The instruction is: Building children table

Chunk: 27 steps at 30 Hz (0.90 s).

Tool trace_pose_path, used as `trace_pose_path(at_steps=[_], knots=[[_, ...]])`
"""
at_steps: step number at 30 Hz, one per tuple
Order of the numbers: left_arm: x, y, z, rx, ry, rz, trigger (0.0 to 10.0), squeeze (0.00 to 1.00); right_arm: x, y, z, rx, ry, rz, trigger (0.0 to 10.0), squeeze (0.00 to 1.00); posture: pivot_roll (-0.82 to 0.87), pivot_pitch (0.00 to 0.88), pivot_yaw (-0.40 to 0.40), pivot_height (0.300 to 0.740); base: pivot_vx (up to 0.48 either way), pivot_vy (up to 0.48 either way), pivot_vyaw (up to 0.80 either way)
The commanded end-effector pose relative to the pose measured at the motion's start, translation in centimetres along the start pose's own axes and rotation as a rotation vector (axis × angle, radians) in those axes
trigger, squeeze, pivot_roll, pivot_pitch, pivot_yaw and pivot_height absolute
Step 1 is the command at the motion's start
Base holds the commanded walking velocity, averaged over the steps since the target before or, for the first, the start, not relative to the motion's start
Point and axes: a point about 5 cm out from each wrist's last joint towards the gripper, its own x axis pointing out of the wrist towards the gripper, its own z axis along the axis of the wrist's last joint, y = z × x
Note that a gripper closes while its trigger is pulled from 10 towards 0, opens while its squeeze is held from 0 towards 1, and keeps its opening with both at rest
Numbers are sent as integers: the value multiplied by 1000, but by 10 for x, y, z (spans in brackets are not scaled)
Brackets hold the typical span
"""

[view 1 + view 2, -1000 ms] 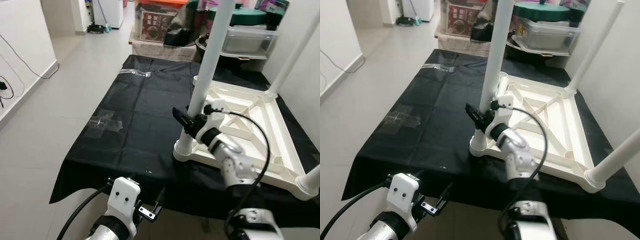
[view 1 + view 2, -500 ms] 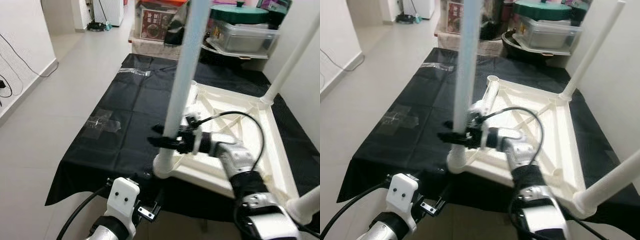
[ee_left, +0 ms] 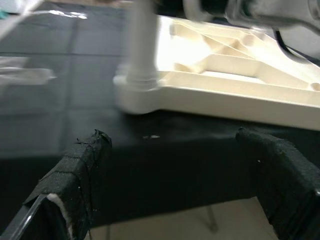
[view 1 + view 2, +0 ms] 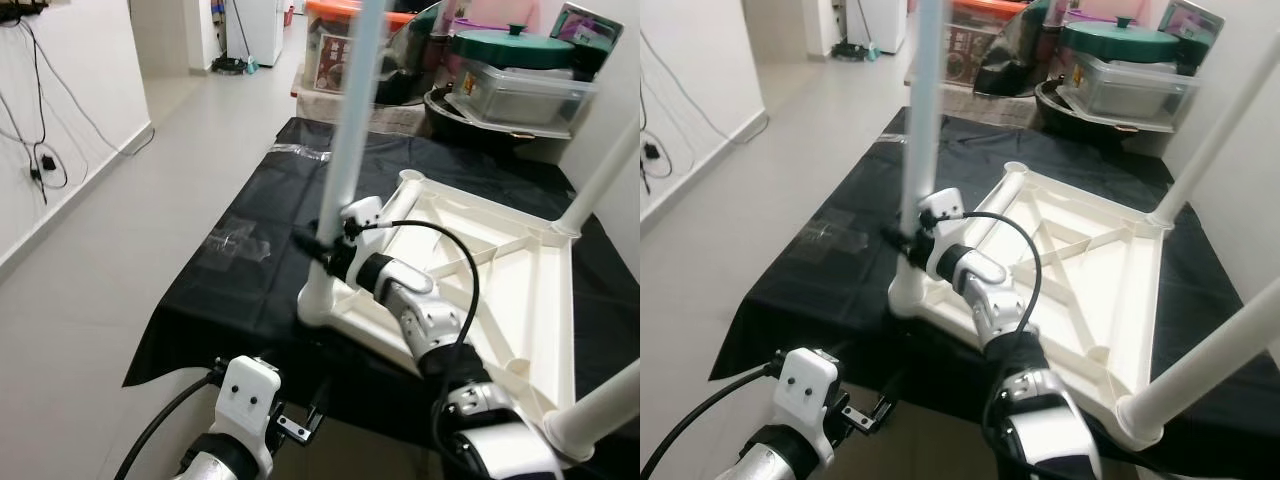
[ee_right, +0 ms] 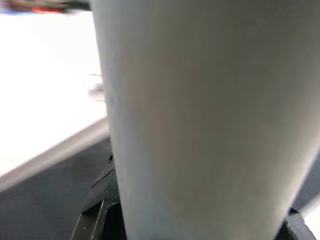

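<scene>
Swung nearer now, right end effector point(image 4: 322, 252) clamps the leg point(image 4: 342, 170) upright, seating it in the table's point(image 4: 540, 300) corner socket.

From the head we look forward and down at the upturned table point(image 4: 470, 280). Our left wrist camera views its corner low and near; our right presses against the leg point(image 5: 205, 120)

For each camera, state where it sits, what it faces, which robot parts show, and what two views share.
Left eye view: head, looking down at upturned white table on black cloth; right gripper on near leg, left gripper low.
Right eye view: same scene, both arms.
Left wrist view: faces leg socket; own fingers.
Right wrist view: close on leg.
Shared: the leg.
</scene>
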Motion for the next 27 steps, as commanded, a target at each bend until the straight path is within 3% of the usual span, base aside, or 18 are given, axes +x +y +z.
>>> trace_pose_path(at_steps=[1,3,4,5,6,8,11,12,14,15,17,18,19,21,23,24,25,27], knots=[[0,0,-3,-9,12,-6,10000,0,-22,-41,-8,-19,44,-337,0,0,231,40,-127,740,0,0,0],[0,0,-3,-9,12,-6,10000,0,-22,-41,-8,-19,44,-337,0,0,231,40,-127,740,0,0,0],[0,0,-4,-7,12,-10,10000,0,-42,-42,-9,19,42,-518,0,0,228,33,-124,740,0,0,0],[0,0,-4,-7,12,-10,10000,0,-42,-42,-9,19,42,-518,0,0,228,33,-124,740,0,0,0],[1,0,-4,-5,13,-12,10000,0,-56,-35,-11,54,46,-587,0,0,230,31,-123,740,0,0,0],[1,0,-4,-5,13,-12,10000,0,-56,-35,-11,54,46,-587,0,0,230,31,-123,740,0,0,0],[2,1,-5,-2,14,-12,10000,0,-57,-11,-17,137,37,-547,0,0,231,33,-122,740,0,0,0],[2,1,-5,-1,13,-11,10000,0,-49,0,-19,137,10,-469,10000,0,232,36,-122,740,0,0,0],[2,1,-5,-1,13,-11,10000,0,-49,0,-19,137,10,-469,10000,0,232,36,-122,740,0,0,0],[3,1,-4,-1,13,-10,10000,0,-42,10,-22,148,-15,-361,10000,1000,233,38,-123,740,0,0,0],[3,1,-4,-1,13,-10,10000,0,-42,10,-22,148,-15,-361,10000,1000,233,38,-123,740,0,0,0],[3,1,-4,-2,12,-9,10000,0,-35,18,-25,155,-31,-252,10000,1000,234,39,-124,740,0,0,0],[3,1,-4,-2,12,-7,10000,0,-30,20,-26,144,-40,-156,10000,0,235,43,-124,740,0,0,0],[2,1,-4,-4,11,-6,10000,0,-25,17,-25,149,-49,-72,10000,0,235,45,-125,740,0,0,0],[2,1,-4,-5,10,-5,10000,0,-20,11,-22,141,-36,94,10000,0,236,50,-121,740,0,0,0],[2,1,-4,-5,10,-5,10000,0,-20,11,-22,141,-36,94,10000,0,236,50,-121,740,0,0,0],[2,1,-3,-5,10,-6,10000,0,-20,4,-23,172,76,316,10000,0,239,54,-126,740,0,0,0],[2,1,-3,-5,11,-7,10000,0,-21,2,-22,176,106,396,10000,0,239,54,-126,740,0,0,0]])
